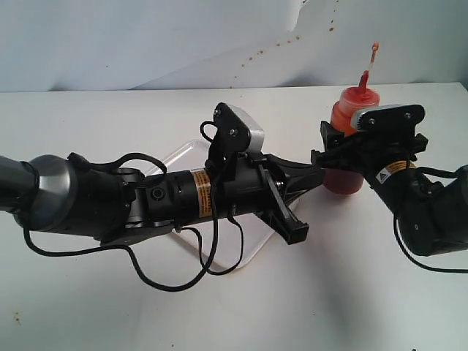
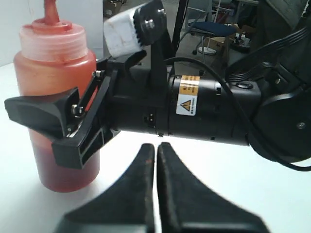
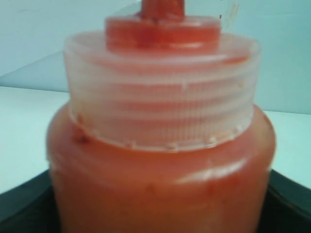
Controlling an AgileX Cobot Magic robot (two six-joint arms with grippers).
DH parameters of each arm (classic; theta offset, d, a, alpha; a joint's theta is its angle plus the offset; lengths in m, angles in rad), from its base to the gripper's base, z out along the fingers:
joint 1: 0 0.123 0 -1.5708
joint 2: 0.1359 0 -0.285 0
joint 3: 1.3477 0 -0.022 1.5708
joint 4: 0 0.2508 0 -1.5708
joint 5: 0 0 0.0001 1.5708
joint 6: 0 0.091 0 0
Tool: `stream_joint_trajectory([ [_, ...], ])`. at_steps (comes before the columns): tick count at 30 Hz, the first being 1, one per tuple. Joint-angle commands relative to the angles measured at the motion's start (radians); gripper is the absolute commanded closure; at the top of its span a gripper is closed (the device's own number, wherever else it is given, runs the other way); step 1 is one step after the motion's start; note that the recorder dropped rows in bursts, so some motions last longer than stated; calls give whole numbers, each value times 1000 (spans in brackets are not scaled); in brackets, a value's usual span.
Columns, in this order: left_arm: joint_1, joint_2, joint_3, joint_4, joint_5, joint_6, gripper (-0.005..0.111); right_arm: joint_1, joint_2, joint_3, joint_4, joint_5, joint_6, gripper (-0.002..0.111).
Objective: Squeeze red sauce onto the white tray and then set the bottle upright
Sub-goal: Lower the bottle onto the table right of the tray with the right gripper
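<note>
The orange-red bottle [image 1: 342, 115] stands upright on the table at the right, its red nozzle up. My right gripper [image 1: 320, 143] is shut on the bottle's body [image 3: 160, 184], with dark fingers [image 3: 19, 208] at both sides. The left wrist view shows that gripper's near finger [image 2: 43, 109] across the bottle [image 2: 53, 68]. My left gripper [image 2: 156, 146] is shut and empty, its tips [image 1: 319, 172] just left of the bottle's base. The white tray [image 1: 179, 156] lies mostly under the left arm. No red sauce shows on it.
The left arm [image 1: 168, 194] stretches across the middle of the white table with loose cables [image 1: 175, 281] trailing beneath it. A pale wall [image 1: 146, 36] with small red-brown splatter marks [image 1: 281, 42] stands behind the table.
</note>
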Motion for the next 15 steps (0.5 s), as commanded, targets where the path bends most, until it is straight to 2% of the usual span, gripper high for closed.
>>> stream_joint_trajectory([
  [1, 11, -18, -7, -10, 6, 46, 106, -3, 15, -23, -8, -59, -4, 108],
  [9, 112, -33, -5, 13, 1, -39, 106, -3, 18, -23, -12, -65, -4, 108],
  [15, 150, -33, -5, 26, 1, -52, 106, -3, 18, -64, -53, -27, -4, 108],
])
